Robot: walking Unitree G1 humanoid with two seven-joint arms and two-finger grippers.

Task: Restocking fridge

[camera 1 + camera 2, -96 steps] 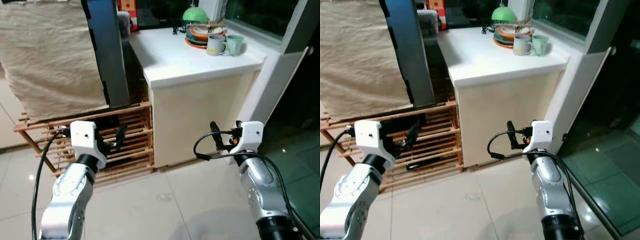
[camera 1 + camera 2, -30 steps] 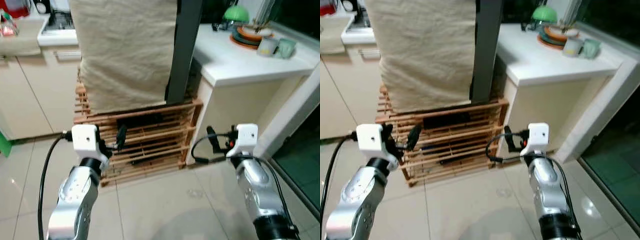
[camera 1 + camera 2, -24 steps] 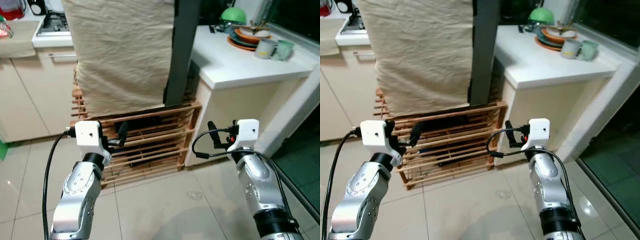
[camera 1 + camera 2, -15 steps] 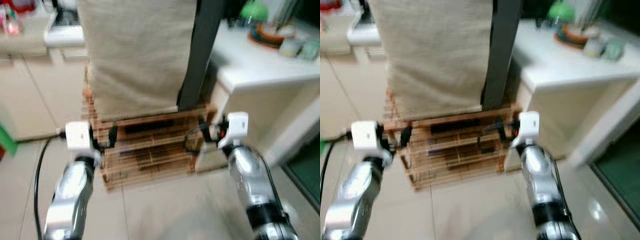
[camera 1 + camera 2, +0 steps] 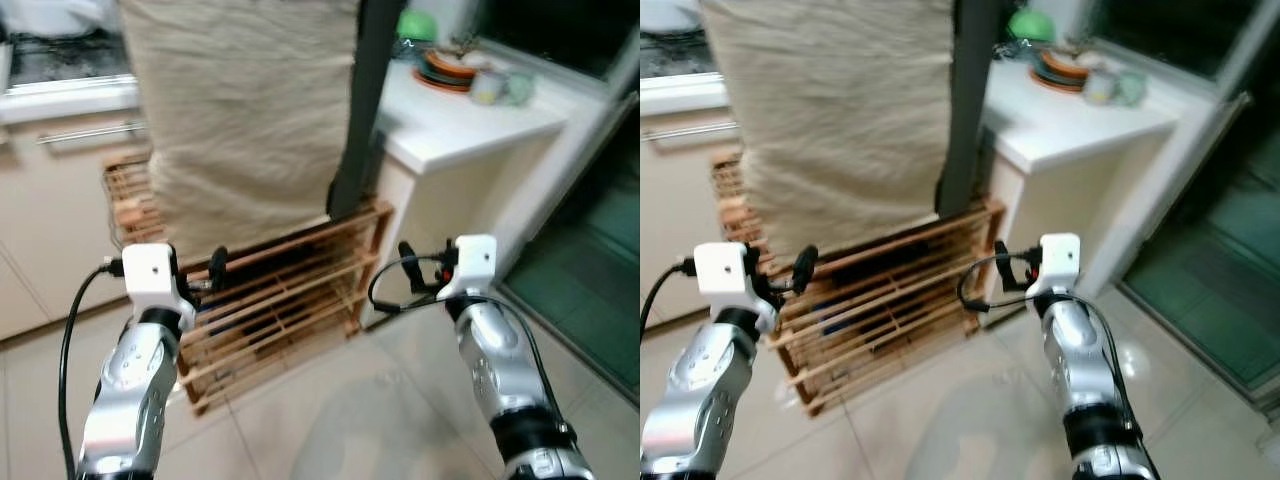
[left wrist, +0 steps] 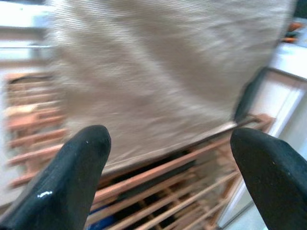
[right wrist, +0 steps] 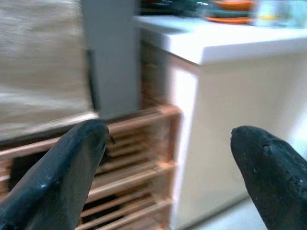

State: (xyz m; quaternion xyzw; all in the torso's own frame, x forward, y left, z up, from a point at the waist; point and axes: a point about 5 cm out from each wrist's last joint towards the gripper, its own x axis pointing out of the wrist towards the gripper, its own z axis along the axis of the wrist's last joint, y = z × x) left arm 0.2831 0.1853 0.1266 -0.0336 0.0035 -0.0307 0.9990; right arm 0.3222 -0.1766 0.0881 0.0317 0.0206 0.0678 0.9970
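Observation:
A tall dark grey appliance, draped with a beige cloth, stands on a wooden slatted rack straight ahead. My left gripper is held up in front of the rack's left part, open and holding nothing. In the left wrist view its fingers stand wide apart, facing the cloth and the rack. My right gripper hovers open near the rack's right end, apart from it. The right wrist view has its fingers spread before the rack and a counter's side.
A white counter to the right of the rack carries stacked plates, mugs and a green bowl. A dark glass door lies further right. Cream cabinets stand on the left. Pale floor tiles spread below me.
The whole picture has swung and tilted as the camera moved, and the blur has eased. Both arms keep the same raised pose with open fingers.

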